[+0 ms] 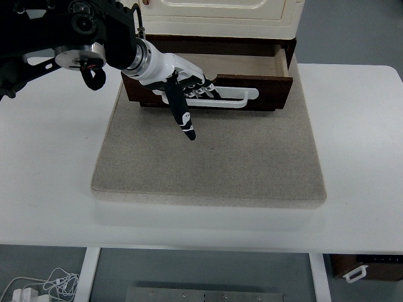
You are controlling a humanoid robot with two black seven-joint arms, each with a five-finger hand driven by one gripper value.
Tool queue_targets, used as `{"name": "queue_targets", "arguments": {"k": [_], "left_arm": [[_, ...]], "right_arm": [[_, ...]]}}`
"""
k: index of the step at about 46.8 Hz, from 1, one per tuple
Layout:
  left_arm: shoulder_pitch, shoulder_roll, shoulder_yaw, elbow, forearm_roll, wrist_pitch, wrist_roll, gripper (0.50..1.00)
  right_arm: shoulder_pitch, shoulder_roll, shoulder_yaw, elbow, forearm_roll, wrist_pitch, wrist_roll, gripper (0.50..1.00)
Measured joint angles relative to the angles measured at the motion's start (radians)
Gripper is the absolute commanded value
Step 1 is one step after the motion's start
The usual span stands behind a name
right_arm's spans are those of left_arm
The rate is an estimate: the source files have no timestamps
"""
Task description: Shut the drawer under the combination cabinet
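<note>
We note the cream combination cabinet point(220, 12) at the table's far edge, standing on a grey mat point(208, 157). Its dark wooden drawer point(208, 85) stands pulled out toward the near side, long axis running left-right. The left hand point(179, 85) rests against the drawer front by the white handle point(233, 95), fingers extended, grasping nothing. Closing means pushing away, toward the far side.

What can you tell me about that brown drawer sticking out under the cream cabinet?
The drawer looks like dark brown wood with a paler inside and a long white handle across its front. It is pulled part way out, over the grey mat, and looks empty. The left hand rests against its front, at the handle's left end.
</note>
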Motion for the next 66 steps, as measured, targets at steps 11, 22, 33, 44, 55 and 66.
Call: {"name": "queue_targets", "arguments": {"k": [11, 22, 33, 44, 55, 66], "left_arm": [[0.0, -0.015, 0.007, 0.03, 0.019, 0.0, 0.0, 1.0], [0.001, -0.032, 0.008, 0.064, 0.036, 0.001, 0.0, 1.0], [0.004, -0.033, 0.008, 0.075, 0.05, 0.005, 0.0, 1.0], [0.006, -0.034, 0.006, 0.111, 0.054, 0.005, 0.0, 1.0], [0.007, -0.055, 0.005, 0.159, 0.06, 0.002, 0.0, 1.0], [0.007, -0.077, 0.005, 0.214, 0.064, 0.002, 0.0, 1.0]], "right_arm": [[0.0, 0.0, 0.0, 0.0, 0.0, 0.0, 0.0, 0.952], [0.0, 0.0, 0.0, 0.0, 0.0, 0.0, 0.0, 0.952], [0.0, 0.0, 0.0, 0.0, 0.0, 0.0, 0.0, 0.952], [0.0, 0.0, 0.0, 0.0, 0.0, 0.0, 0.0, 0.952], [0.0, 0.0, 0.0, 0.0, 0.0, 0.0, 0.0, 0.952], [0.0, 0.0, 0.0, 0.0, 0.0, 0.0, 0.0, 0.952]]}}
